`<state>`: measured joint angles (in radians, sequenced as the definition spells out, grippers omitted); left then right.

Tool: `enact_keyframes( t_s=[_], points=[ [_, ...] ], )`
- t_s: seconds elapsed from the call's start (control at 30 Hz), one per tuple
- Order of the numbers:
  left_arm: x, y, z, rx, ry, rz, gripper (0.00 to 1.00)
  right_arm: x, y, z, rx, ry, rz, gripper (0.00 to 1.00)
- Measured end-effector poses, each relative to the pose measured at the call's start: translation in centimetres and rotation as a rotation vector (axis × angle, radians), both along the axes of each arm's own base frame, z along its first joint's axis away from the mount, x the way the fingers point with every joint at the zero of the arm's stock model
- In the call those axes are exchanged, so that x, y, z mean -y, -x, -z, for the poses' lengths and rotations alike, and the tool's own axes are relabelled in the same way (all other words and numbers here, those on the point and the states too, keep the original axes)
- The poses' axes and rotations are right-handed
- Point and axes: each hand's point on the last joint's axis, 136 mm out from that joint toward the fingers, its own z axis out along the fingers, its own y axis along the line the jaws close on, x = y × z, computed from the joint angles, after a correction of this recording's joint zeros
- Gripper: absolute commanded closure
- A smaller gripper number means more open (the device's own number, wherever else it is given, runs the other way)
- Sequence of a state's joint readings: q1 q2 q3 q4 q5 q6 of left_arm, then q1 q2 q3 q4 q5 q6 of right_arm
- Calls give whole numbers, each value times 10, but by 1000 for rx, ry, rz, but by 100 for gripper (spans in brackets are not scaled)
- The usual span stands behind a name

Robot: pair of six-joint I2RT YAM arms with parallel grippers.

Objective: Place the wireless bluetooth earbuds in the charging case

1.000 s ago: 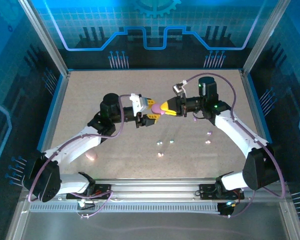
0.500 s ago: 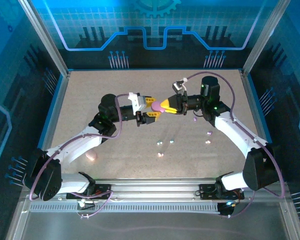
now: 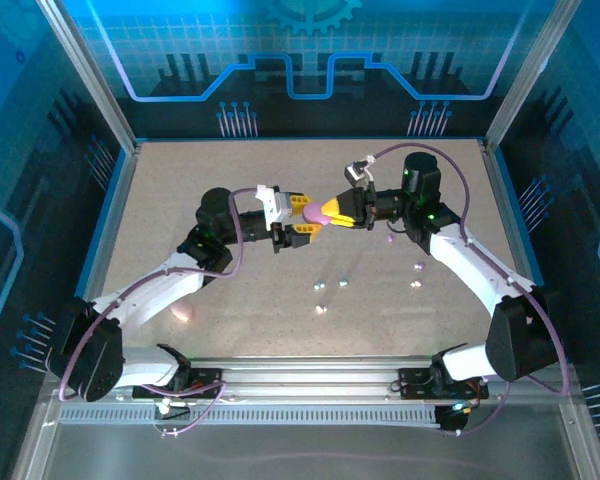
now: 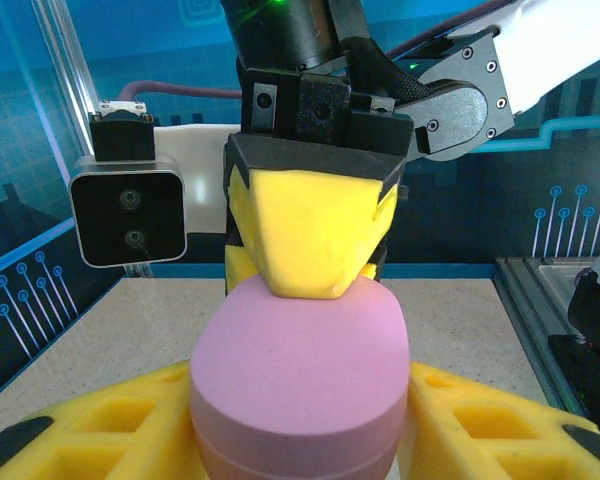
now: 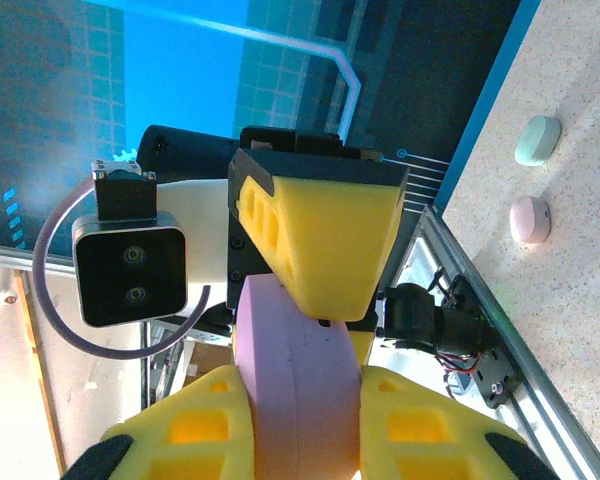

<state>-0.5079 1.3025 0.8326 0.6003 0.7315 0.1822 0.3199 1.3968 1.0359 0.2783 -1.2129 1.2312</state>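
The left jaws are part open around the pink charging case (image 3: 321, 214), which the right jaws grasp in the air over the bench (image 3: 180, 190), while the earbuds (image 3: 320, 287) lie loose below, nearer the arm bases.

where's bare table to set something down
Bare: the table's far strip along the back wall, and its far left corner. Crowded: the near middle, where earbuds and small cases lie scattered.
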Motion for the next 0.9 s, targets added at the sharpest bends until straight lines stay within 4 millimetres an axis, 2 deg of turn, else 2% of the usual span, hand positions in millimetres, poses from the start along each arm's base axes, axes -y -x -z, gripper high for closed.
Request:
enact_keyframes(
  t_s=[0.47, 0.77, 0.9],
  points=[
    [0, 1, 1, -3, -2, 8, 48, 0, 0, 0, 8, -3, 0, 87],
    [0, 1, 2, -12, -7, 8, 69, 0, 1, 0, 6, -4, -8, 86],
    [0, 1, 3, -15, -9, 9, 74, 0, 1, 1, 6, -1, -5, 72]
  ],
)
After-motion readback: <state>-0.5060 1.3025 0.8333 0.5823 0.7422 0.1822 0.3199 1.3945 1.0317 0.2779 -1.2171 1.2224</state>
